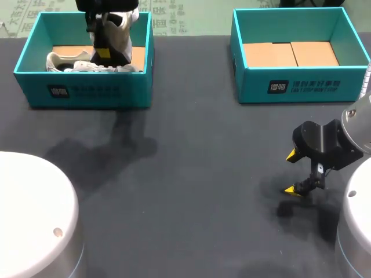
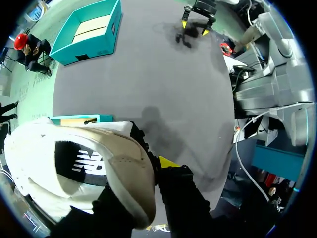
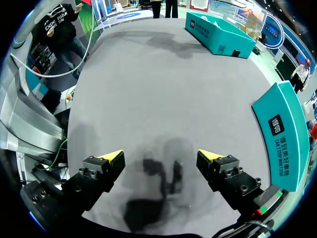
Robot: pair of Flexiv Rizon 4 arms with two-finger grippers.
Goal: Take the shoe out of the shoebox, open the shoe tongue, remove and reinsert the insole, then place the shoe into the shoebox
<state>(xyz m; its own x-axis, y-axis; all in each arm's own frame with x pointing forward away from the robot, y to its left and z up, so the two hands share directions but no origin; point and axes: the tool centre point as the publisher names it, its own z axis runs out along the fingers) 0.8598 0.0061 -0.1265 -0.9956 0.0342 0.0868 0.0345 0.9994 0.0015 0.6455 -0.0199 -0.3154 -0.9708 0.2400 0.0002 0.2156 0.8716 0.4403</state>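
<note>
My left gripper (image 1: 103, 46) hangs over the left teal shoebox (image 1: 87, 92) at the back left, shut on a white shoe (image 1: 123, 26) that it holds upright above the box. In the left wrist view the shoe (image 2: 114, 168) has a cream side and a white logo on a black patch. It fills the space by my fingers, and one yellow fingertip (image 2: 168, 162) shows against it. A second pale shoe (image 1: 75, 63) lies on its side inside that box. My right gripper (image 1: 295, 172) hovers open well above the table at the right, with nothing between its fingers (image 3: 161, 156).
A second teal shoebox (image 1: 290, 81) stands at the back right with only brown cardboard (image 1: 290, 54) in it. It lies close beside my right gripper in the right wrist view (image 3: 282, 129). Dark tabletop (image 1: 191, 174) spreads between the boxes and the two white arm bases.
</note>
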